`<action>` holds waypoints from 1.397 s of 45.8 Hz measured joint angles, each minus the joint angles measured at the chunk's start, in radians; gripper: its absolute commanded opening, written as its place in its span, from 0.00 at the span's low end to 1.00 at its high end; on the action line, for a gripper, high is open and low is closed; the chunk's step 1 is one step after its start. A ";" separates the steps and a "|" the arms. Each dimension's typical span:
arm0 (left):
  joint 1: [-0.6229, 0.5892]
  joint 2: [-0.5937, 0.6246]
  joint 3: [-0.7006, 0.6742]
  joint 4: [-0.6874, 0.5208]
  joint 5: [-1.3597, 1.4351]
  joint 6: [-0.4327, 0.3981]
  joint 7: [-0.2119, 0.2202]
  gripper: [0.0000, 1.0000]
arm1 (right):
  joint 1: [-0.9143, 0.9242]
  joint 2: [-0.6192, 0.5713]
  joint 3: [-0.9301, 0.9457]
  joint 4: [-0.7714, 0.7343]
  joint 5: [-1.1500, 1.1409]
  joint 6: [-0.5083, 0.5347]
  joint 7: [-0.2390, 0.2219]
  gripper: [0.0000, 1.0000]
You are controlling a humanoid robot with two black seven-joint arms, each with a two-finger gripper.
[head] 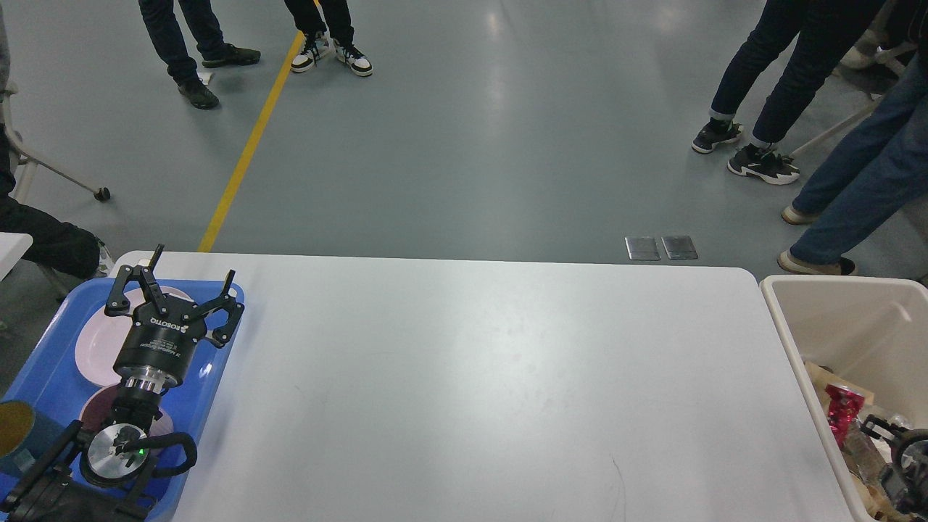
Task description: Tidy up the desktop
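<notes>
The white desktop (478, 377) fills the middle of the head view and its surface is bare. My left gripper (193, 264) is open and empty, hovering over the blue tray (217, 362) at the desktop's left end, above a pale pink plate (98, 348). My right gripper (888, 442) is low inside the beige bin (790, 341) at the right. It is dark and cut off by the frame edge. A crushed red can (842, 413) lies tilted in the bin just left of it, among other rubbish.
The tray also holds a dark red plate (94, 409) and a blue cup (14, 431) with a yellow inside. Several people's legs (776, 80) stand on the grey floor beyond the desktop. A yellow floor line (246, 145) runs at the back left.
</notes>
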 measured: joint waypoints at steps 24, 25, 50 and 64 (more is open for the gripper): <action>0.000 0.000 0.000 0.000 0.000 0.000 0.000 0.96 | 0.015 -0.008 0.041 -0.014 0.024 -0.051 0.005 1.00; 0.000 0.000 0.000 0.000 0.000 0.000 0.000 0.96 | 0.021 -0.010 0.058 -0.014 0.036 -0.058 0.006 1.00; 0.000 0.000 0.000 0.000 0.000 0.000 0.001 0.96 | 0.244 -0.150 1.388 0.436 0.119 -0.065 0.228 1.00; 0.000 0.000 0.000 0.000 0.000 0.000 0.000 0.96 | 0.054 -0.137 1.775 0.702 0.091 0.129 0.337 1.00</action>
